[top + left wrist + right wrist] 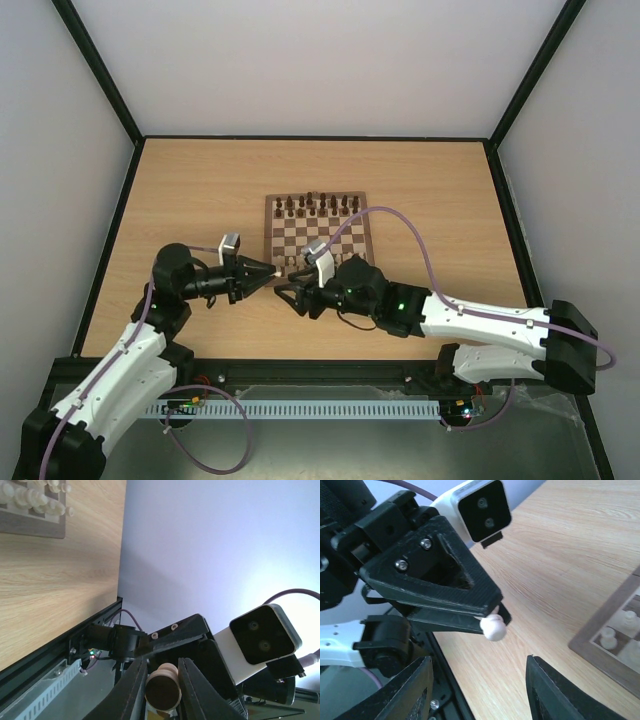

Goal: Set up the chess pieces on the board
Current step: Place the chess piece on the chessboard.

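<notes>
Wood table (180,200), pale walls (320,60), black corner posts (100,70), possibly metal

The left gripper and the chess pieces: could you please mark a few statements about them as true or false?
1. The left gripper holds a pale chess piece. True.
2. The right gripper is shut on a dark piece. False: its fingers are spread wide and hold nothing.
3. Dark pieces stand along the far rows of the board. True.
4. The held piece stands on a board square. False: it hangs in the air between the gripper's fingers.
</notes>
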